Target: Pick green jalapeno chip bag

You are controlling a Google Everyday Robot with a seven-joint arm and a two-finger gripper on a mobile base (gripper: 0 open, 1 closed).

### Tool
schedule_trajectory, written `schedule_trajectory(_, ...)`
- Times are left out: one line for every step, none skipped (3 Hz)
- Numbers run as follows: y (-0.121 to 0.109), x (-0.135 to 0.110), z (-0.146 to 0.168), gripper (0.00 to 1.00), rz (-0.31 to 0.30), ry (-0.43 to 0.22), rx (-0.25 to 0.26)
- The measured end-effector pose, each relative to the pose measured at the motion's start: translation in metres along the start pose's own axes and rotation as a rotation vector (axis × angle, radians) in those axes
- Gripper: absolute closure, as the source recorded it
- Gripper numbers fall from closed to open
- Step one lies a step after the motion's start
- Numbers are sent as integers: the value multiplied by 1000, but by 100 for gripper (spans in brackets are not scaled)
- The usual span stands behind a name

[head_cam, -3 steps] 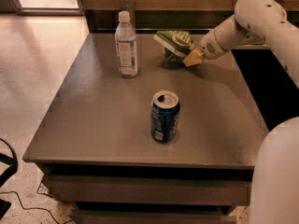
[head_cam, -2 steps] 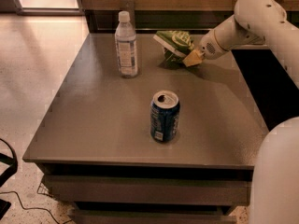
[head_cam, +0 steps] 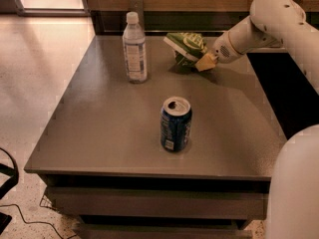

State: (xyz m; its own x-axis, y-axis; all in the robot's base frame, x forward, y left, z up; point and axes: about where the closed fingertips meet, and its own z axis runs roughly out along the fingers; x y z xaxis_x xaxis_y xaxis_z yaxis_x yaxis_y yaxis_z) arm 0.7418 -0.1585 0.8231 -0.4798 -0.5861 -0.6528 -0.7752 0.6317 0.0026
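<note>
The green jalapeno chip bag (head_cam: pixel 185 46) lies crinkled and tilted at the back of the table, with its pale edge facing left. My gripper (head_cam: pixel 203 62) reaches in from the right on the white arm (head_cam: pixel 249 31). Its yellowish tip is against the bag's lower right edge. The tip covers part of the bag.
A clear water bottle (head_cam: pixel 135 49) stands upright to the left of the bag. An open blue soda can (head_cam: pixel 175 124) stands near the table's middle front. The grey table (head_cam: pixel 99 133) has drawers below. A dark wall panel runs behind. The robot's white body (head_cam: pixel 296 188) fills the lower right.
</note>
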Motion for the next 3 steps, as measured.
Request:
schedule_trajectory(-1,-10,-19,100,-20,-60,11)
schedule_trajectory(-5,-34,-76,100,-67,-230,44)
schedule_trajectory(-7,-50,-116,100,-100,-339,65)
